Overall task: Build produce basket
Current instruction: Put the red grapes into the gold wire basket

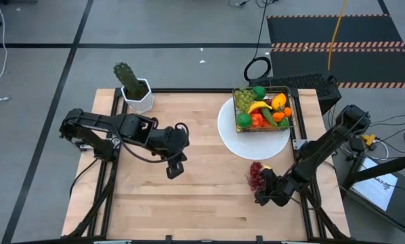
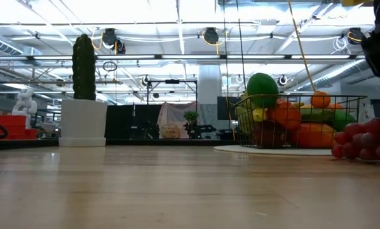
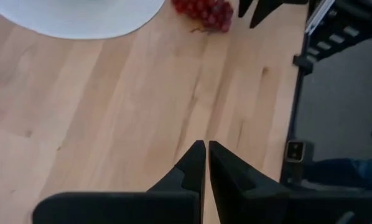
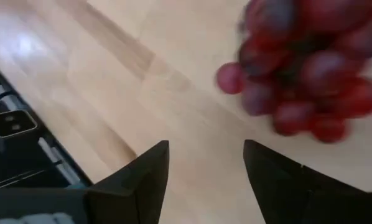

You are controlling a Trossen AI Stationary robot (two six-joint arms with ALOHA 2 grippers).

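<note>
Right up against the right wrist camera is a bunch of dark red toy grapes, lying on the light wooden tabletop with nothing holding it. From above, the bunch sits on bare wood just off the edge of the round white plate, well short of where it belongs.

Biggest thing after the table is that plate, and on it stands the square silver-grey wire mesh basket with the dark rim, already piled with toy produce: a yellow banana, an orange, green limes, red bits, pale green grapes. Off at the far left corner of the table there's a green cactus in a white hexagonal pot, which isn't part of this.

The right gripper is moving just beside the red grapes on the near side, its fingers spread apart with nothing between them, and the bunch lies just past the tips. The left gripper hangs over the middle of the table, fingers pinched together, empty, apparently just waiting.

My read: the basket is nearly built and the grapes are the last straggler, so we're at the pick-up step for them. Next move would need the right claw to ease forward so the bunch sits between the fingers, close on it, then lift and carry it over the plate into the basket.
</note>
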